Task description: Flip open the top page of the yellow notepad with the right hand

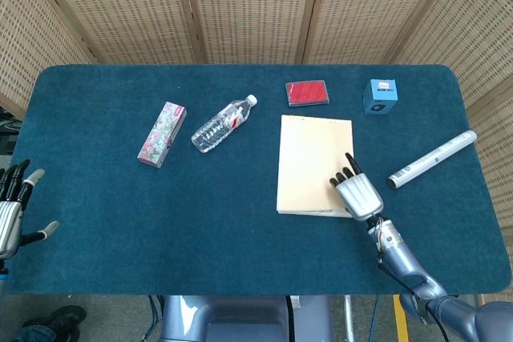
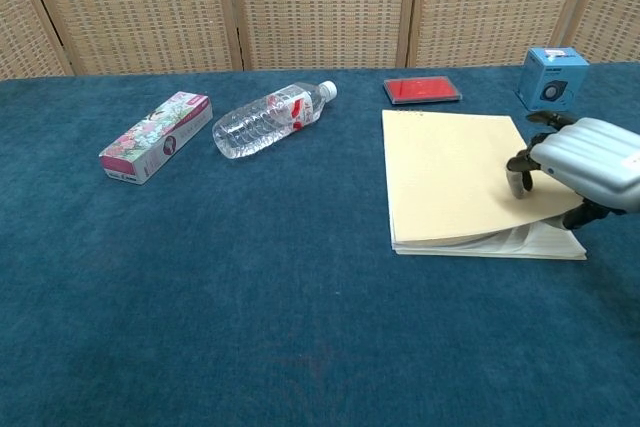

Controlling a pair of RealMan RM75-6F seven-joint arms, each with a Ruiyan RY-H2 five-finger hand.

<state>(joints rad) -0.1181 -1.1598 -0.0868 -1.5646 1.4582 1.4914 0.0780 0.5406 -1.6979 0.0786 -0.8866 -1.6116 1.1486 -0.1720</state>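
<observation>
The yellow notepad [image 1: 309,158] lies flat on the blue table, right of centre, its bound edge toward the far side. My right hand [image 1: 357,192] sits on its near right corner. In the chest view the right hand [image 2: 585,157] has its fingers curled down onto the top sheet and its thumb under the edge. It pinches the top pages of the notepad [image 2: 450,167], whose near right corner is raised off the white pages below. My left hand [image 1: 12,206] hangs at the table's far left edge with fingers spread, holding nothing.
A clear water bottle [image 1: 223,123] and a pink floral box [image 1: 162,134] lie left of the pad. A red case [image 1: 307,93] and a blue cube [image 1: 379,96] stand behind it. A white tube [image 1: 431,158] lies to its right.
</observation>
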